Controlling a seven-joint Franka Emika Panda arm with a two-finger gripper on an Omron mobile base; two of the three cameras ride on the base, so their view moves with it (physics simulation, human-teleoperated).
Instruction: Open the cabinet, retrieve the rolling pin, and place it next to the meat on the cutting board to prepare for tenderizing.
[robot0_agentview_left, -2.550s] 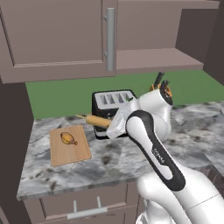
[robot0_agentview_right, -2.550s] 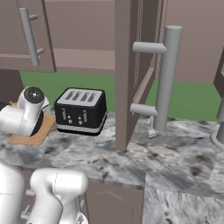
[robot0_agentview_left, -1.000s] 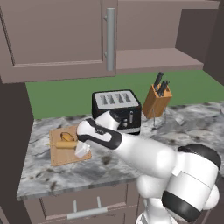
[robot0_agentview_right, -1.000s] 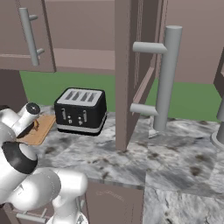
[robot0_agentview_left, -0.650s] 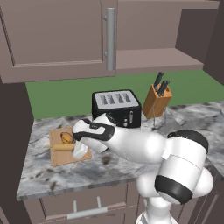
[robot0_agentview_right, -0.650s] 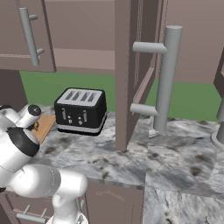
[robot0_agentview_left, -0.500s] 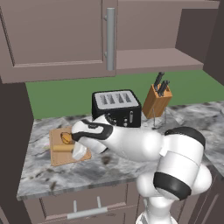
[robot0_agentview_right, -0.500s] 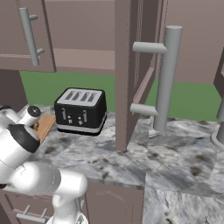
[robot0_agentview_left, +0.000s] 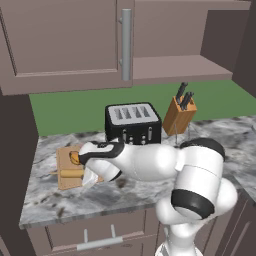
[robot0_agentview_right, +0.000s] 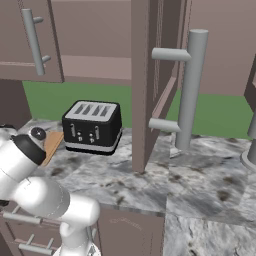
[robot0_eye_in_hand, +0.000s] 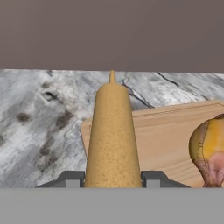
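Now the claw (robot0_eye_in_hand: 112, 179) has come down low over the cutting board (robot0_eye_in_hand: 162, 135) — still clamped on the rolling pin (robot0_eye_in_hand: 112, 135), the meat (robot0_eye_in_hand: 211, 151) just beside it — so release looks next.

The cutting board (robot0_agentview_left: 64, 161) is lying at the counter's left end, and the space above it is being taken up by the arm's forward link and the gripper (robot0_agentview_left: 86, 176), which is clamped on the rolling pin (robot0_agentview_left: 69, 173) lying along the board's near edge. The meat (robot0_eye_in_hand: 210, 153) is occupying the board beside the pin. A toaster (robot0_agentview_left: 132, 123) is blocking the back, a knife block (robot0_agentview_left: 178, 115) standing further right. The open cabinet door (robot0_agentview_right: 150, 80) is jutting out over the counter (robot0_agentview_right: 200, 175), whose right stretch is lying bare.
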